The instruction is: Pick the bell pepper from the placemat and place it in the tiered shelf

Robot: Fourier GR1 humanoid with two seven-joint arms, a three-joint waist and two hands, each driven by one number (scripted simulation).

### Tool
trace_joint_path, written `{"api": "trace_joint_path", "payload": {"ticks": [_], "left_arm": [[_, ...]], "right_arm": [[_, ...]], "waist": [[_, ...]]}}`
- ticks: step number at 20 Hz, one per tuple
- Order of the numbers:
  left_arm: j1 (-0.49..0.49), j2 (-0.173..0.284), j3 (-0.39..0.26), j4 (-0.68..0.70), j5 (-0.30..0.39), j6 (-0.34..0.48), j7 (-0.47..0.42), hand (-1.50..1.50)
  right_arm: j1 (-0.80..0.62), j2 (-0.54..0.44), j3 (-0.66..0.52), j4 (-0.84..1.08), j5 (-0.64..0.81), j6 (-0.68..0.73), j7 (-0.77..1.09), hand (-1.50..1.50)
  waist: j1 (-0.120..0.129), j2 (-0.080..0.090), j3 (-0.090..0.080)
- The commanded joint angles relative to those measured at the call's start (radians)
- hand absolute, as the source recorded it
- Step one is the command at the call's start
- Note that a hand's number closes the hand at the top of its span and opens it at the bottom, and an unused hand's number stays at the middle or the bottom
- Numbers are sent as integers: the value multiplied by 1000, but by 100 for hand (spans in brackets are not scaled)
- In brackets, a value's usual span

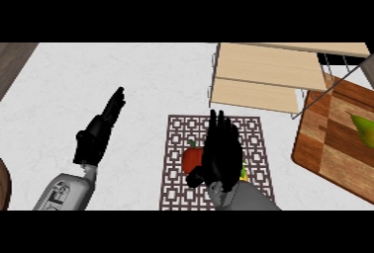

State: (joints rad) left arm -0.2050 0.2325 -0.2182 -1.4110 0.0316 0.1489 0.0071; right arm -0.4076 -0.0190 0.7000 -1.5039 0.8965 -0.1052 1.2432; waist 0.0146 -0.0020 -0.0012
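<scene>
While the right hand (221, 148) hangs over the placemat (177, 148) in the head view, its black fingers are stretched forward and kept close together, not curled around anything. The hand covers the right side of the bell pepper (192, 158), and I cannot tell if the palm touches it or only stays above it. The pepper is red, round and shiny, with a small green stem on top, and it lies on the placemat, near its middle. A small yellow thing (244, 174) shows at the right edge of the hand; what it is I cannot tell.

The left hand (99, 133) is at the left of the view, over the bare white counter (87, 69), with straight fingers pointing away and holding nothing.

The placemat is a dark rectangle with a pale geometric lattice pattern. The tiered shelf (266, 76) stands beyond it, with light wooden boards in a thin wire frame. At the right lies a wooden cutting board (332, 148) of brown strips, with a green pointed object (361, 129) on it.
</scene>
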Motion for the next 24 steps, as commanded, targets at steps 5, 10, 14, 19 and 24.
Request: {"api": "trace_joint_path", "payload": {"ticks": [5, 10, 14, 19, 24], "left_arm": [[-3, -20, 1, -12, -6, 5, 22, 0], [24, 4, 42, 21, 22, -35, -40, 0], [0, -18, 22, -5, -8, -9, -1, 0], [61, -24, -14, -68, -40, 0, 6, 0], [-29, -16, 41, -4, -14, -27, 31, 0]], "right_arm": [[-25, 18, 11, 18, -7, -40, 244, -150], [-58, 18, -10, 62, -32, -51, 244, -150], [-64, 18, 56, 161, -66, -161, 232, -150], [-17, 18, 69, 181, -74, -184, 197, -150], [-67, 18, 102, 225, -135, -131, 197, 150]], "waist": [[-5, -1, 0], [-3, 2, 0], [9, 4, 1], [8, 1, 1], [2, 4, 1]]}}
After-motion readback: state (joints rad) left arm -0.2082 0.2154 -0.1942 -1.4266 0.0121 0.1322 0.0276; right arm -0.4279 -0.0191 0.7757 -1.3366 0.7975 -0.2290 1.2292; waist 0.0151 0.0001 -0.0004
